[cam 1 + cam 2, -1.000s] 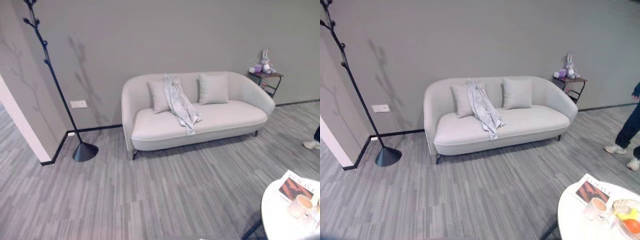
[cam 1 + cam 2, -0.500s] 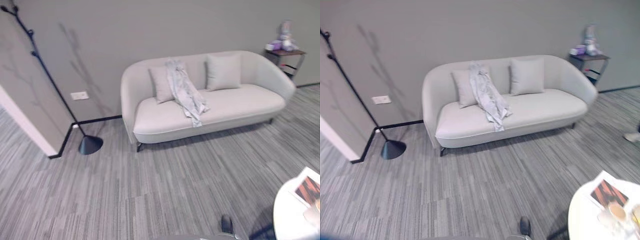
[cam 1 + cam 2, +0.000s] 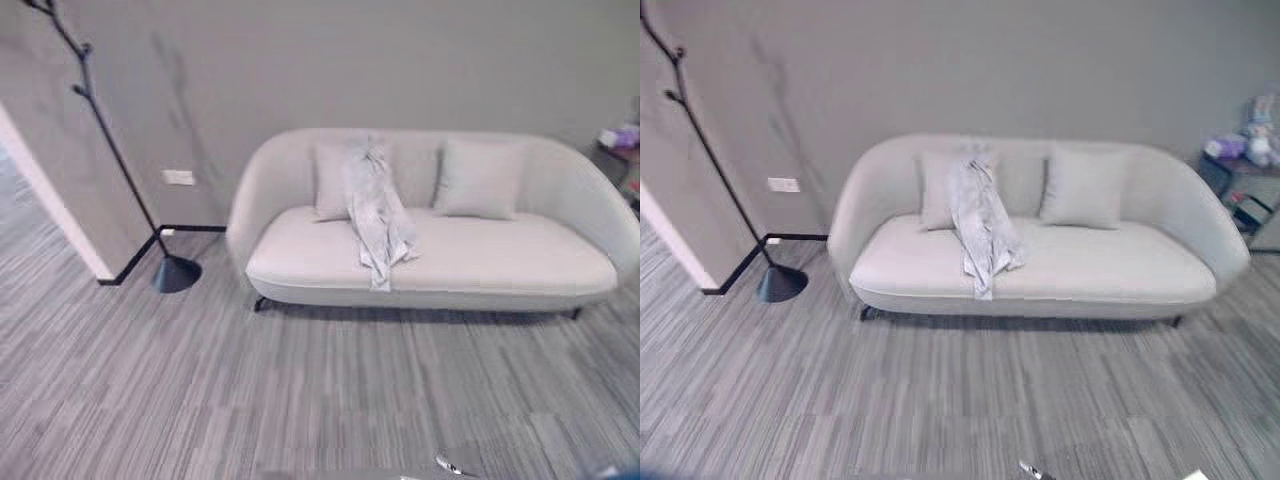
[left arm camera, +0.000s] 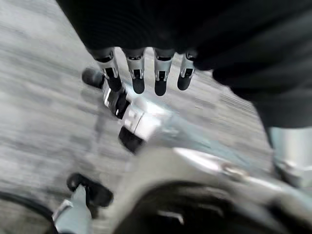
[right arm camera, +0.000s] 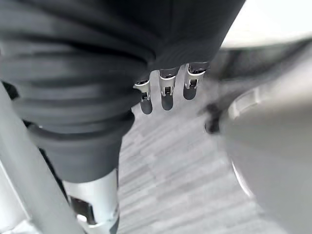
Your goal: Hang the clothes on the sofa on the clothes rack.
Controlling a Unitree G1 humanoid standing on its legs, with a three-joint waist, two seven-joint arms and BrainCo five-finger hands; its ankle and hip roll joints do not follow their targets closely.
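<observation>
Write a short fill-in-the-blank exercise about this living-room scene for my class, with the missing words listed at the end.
1. The grey garment is draped over the back and seat of the ____.
2. The black clothes rack stands on the floor to the sofa's ____.
3. The number of cushions leaning on the sofa's back is ____.
4. Neither the left hand nor the right hand holds ____.

Missing words: sofa; left; two; anything

Parts I can't make out from my seat

The clothes rack point(image 3: 112, 158) runs off the top edge, so I can't see its upper hooks. The garment point(image 3: 376, 212) hides part of a cushion point(image 3: 330, 180). The sofa point(image 3: 480, 262) is cut off at the right edge of my left eye view.
</observation>
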